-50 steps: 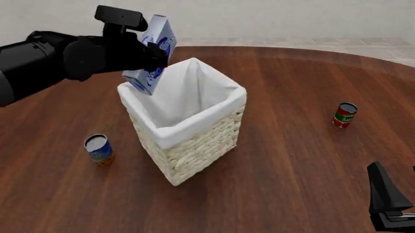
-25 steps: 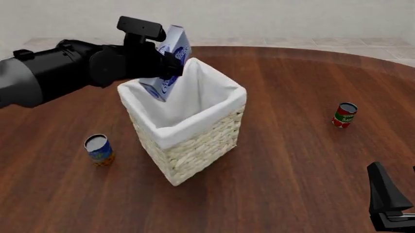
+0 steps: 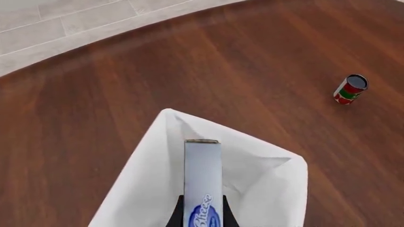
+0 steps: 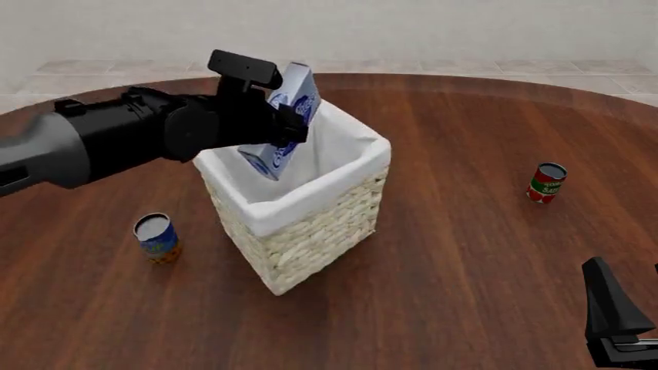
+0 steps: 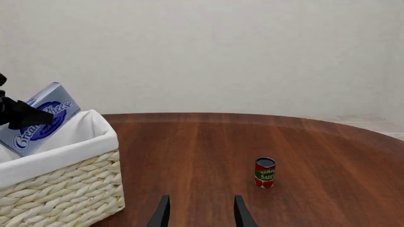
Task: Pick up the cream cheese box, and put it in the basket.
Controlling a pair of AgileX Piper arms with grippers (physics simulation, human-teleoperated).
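The left gripper [image 4: 276,127] pinches the box [image 4: 285,117] across its 2 broad faces, tilted over the basket [image 4: 308,223]. It looks light and stiff, so that grip suits. The right gripper [image 5: 199,213] is parted, empty.

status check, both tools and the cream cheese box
Left tool shut on cream cheese box, tilted over the basket opening, not released. Right tool open, idle. Nothing in the way.
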